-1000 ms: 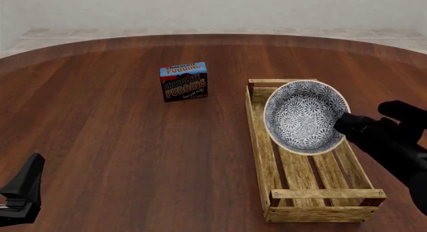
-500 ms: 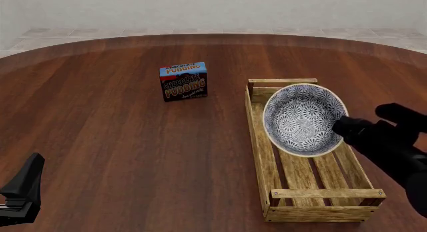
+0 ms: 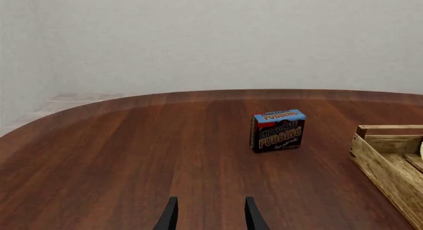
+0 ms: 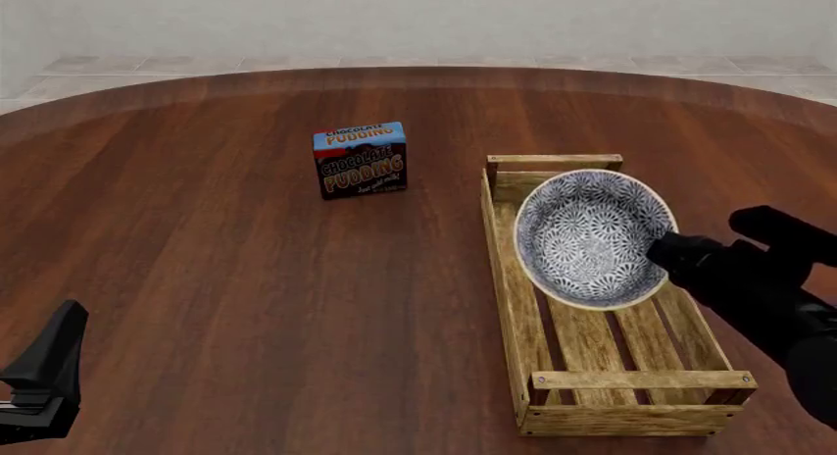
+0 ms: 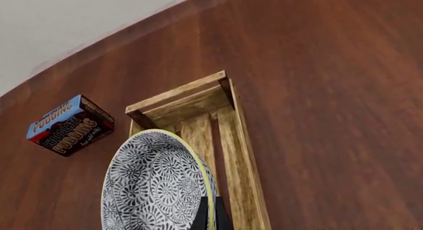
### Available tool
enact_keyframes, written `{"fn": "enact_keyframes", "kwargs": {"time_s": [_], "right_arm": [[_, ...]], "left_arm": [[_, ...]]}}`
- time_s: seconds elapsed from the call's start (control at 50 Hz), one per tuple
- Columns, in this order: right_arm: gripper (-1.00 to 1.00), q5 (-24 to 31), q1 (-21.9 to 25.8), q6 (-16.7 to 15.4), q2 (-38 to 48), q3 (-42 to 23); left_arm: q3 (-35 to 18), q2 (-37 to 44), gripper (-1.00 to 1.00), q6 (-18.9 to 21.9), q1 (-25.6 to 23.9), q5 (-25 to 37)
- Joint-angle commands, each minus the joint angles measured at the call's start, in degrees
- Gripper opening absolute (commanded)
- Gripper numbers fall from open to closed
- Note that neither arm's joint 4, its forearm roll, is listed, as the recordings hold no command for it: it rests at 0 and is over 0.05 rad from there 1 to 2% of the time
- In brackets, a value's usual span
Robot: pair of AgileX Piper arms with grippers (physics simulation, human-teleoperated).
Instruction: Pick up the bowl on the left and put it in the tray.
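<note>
Right now the right arm's fingers (image 4: 664, 251) are clamped on the rim of the bowl (image 4: 589, 237), one finger showing dark against the yellowish edge in the right wrist view (image 5: 210, 215). Held that way, the bowl hangs tilted, its inside turned toward the front camera, above the far half of the tray (image 4: 520, 308). Whether its lower edge touches the slats cannot be told from these views; it looks just clear of them.

Judging by its look, the bowl is glazed ceramic: stiff, fairly heavy for a pinch at one edge, smooth enough to slip, and likely to chip if dropped onto wood. A rim grip is the natural hold, since the wall is thin enough to go between the fingers, but it lets the bowl swing, so it should be lowered gently and levelled before release.

It is round, white, and covered inside and out with a dense dark blue-grey flower pattern, finished by a thin yellowish rim (image 5: 191, 160).

Beneath it, the tray is a long light-wood crate with low slatted sides, corner posts and end rails, and its near half lies bare. A chocolate pudding box (image 4: 360, 160) stands well apart on the desk (image 4: 235, 278).

The left arm's fingers (image 3: 210, 215) rest apart, holding nothing, near the desk's front edge.
</note>
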Motion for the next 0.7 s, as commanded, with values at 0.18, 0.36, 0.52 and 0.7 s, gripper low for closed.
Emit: {"fn": "enact_keyframes", "kwargs": {"time_s": [0.18,0.36,0.52,0.7], "right_arm": [[-1.00,-0.97,0.21,1.05,1.39,-0.14],[-1.00,-2.19,0.31,0.76,3.23,-0.24],[-1.00,-2.73,0.04,0.38,3.76,-0.22],[-1.00,-3.14,-0.37,0.18,4.12,-0.04]], "left_arm": [[0.00,0.00,1.00,0.00,0.00,0.00],[0.00,0.00,1.00,0.00,0.00,0.00],[0.00,0.00,1.00,0.00,0.00,0.00],[0.00,0.00,1.00,0.00,0.00,0.00]]}}
